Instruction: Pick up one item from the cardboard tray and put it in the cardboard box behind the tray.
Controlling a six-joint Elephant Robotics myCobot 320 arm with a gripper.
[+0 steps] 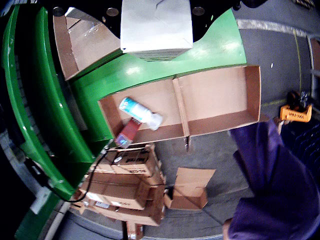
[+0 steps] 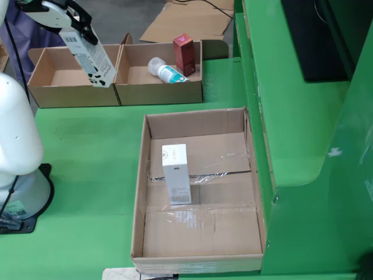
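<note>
Gripper [image 2: 73, 26] clamped on a white carton [image 2: 88, 57], lifted clear above the tray [image 2: 116, 93] so it can swing to the box [image 2: 198, 251] on the bench [image 2: 87, 169].

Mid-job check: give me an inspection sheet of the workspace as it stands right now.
Surface: green table, bare around the cardboard.
Job's things: two-compartment tray; right compartment in the fixed view holds a bottle and red box. Big box holds one white carton.
Clutter: flattened cardboard on the floor.
Grippers: end effector holds a white patterned carton above the tray; grip type unclear.
Cables: black cable by the floor cardboard.
Surroundings: person in purple.
</note>
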